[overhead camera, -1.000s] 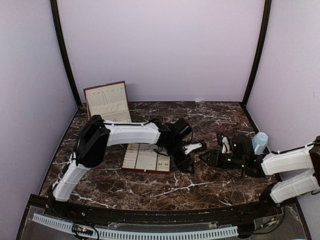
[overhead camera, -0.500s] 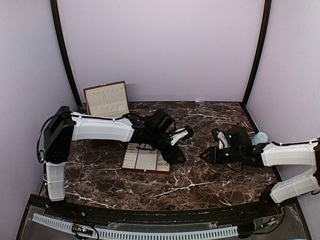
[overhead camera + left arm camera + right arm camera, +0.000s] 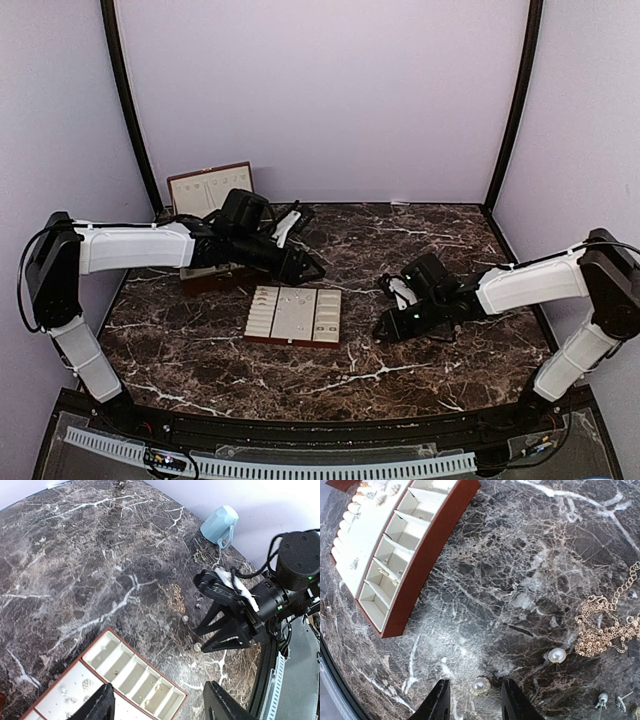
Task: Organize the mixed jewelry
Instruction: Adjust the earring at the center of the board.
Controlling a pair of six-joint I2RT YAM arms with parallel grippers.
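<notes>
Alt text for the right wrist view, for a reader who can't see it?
The right gripper, its black fingers apart, hangs over a dark marble table with a gold-rimmed pearl stud between its tips. A round white pearl and a tangled gold chain lie at right; a reddish-brown tray with cream compartments sits upper left.

Seen from above, the left arm (image 3: 130, 245) crosses the open box (image 3: 205, 188) and hides its lower part. The pieces (image 3: 293, 298) lying in the slotted tray (image 3: 290, 341) are too small to tell apart. In the right wrist view, the gold chain (image 3: 607, 625) runs off the right edge and the tray is cut by the top edge. The studs (image 3: 602, 698) in the lower corner are too small to make out. The left wrist view cuts the tray off at its bottom edge.
</notes>
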